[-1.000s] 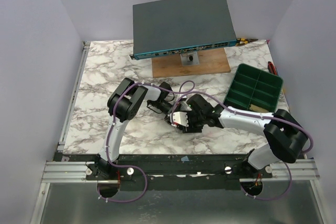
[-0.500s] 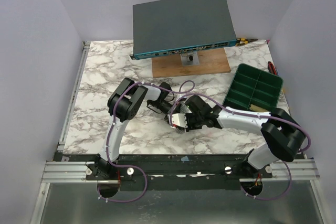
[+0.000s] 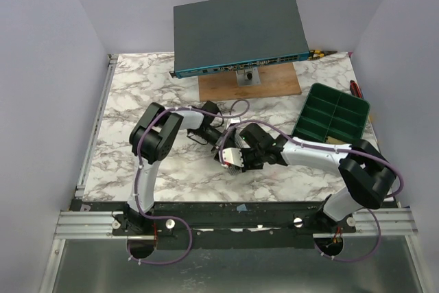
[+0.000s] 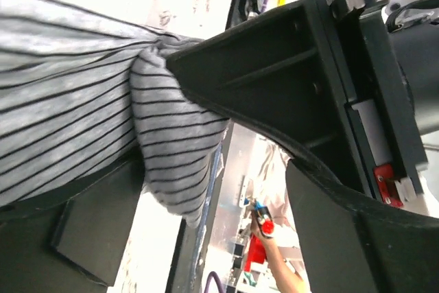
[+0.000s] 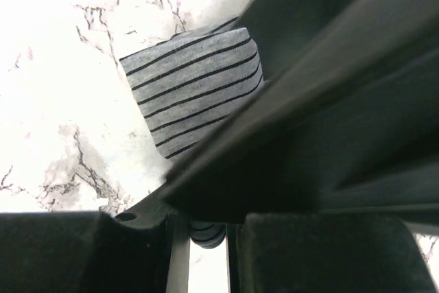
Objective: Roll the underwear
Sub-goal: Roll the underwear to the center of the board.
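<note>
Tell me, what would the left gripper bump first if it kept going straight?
Probably the striped underwear, hanging right at the open jaws of the left gripper. Just past it sits the right gripper, pinching the same cloth. Depth is unclear.

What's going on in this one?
Both arms meet mid-table over the grey striped underwear, which lies bunched into a thick fold on the marble table. The right gripper is closed on the fabric. The left gripper stands open next to it, with cloth resting against one finger but not pinched. Whether the roll is finished can't be told from these views.
</note>
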`<state>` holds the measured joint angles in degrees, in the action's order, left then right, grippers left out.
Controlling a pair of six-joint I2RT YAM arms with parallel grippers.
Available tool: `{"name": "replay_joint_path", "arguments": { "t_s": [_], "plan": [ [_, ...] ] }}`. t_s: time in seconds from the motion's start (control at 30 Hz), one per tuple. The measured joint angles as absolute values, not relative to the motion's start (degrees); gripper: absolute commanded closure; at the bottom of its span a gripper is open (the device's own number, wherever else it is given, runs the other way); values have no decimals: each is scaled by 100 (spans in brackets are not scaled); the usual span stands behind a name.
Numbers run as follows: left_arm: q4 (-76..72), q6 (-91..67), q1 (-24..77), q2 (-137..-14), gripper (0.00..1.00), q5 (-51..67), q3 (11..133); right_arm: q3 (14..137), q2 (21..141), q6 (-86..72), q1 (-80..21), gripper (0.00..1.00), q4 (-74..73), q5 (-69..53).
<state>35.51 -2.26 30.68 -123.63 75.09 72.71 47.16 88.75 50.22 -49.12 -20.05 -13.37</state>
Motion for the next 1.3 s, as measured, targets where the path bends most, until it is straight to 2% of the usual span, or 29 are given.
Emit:
{"name": "replay_joint_path", "arguments": {
  "t_s": [0.67, 1.07, 1.3],
  "plan": [
    [4480, 268, 1796, -11391, 1, 6051, 7035, 5137, 9198, 4611, -4945, 96, -2585, -1776],
    [5017, 956, 617, -9612, 1, 5393, 6429, 6855, 10580, 4829, -4943, 96, -4093, -2351],
    [5269, 1398, 342, -8576, 2, 4768, 6088, 7948, 11465, 4960, -4906, 95, -5227, -2829]
  ]
}}
